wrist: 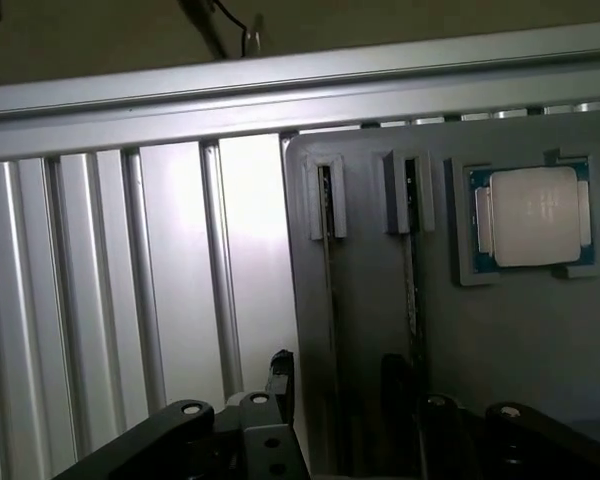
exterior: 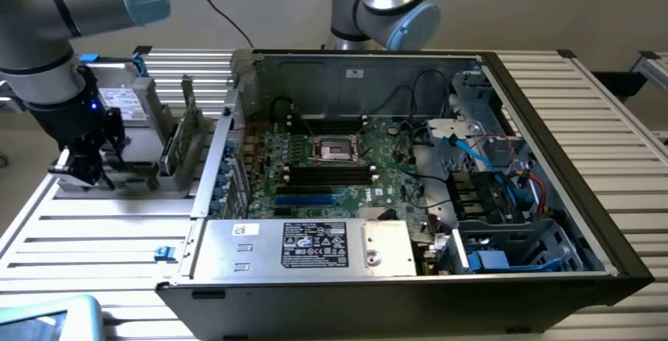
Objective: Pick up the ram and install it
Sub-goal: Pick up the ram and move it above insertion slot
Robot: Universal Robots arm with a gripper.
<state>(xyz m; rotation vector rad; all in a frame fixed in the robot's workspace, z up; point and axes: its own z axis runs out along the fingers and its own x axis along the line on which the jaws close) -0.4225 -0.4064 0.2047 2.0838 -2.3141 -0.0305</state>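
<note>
Ram [exterior: 174, 149] — upright on edge in slot of grey holder [wrist: 520, 340], at ext. view's left of PC case [exterior: 365, 310] — not gripped; gripper [exterior: 83, 175] over holder, fingers [wrist: 280, 372] spread, ram just beside them.

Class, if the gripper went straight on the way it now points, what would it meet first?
Probably the ram, standing on edge in the grey holder: its thin edge lines up with the open gripper. Depth is unclear.
</note>
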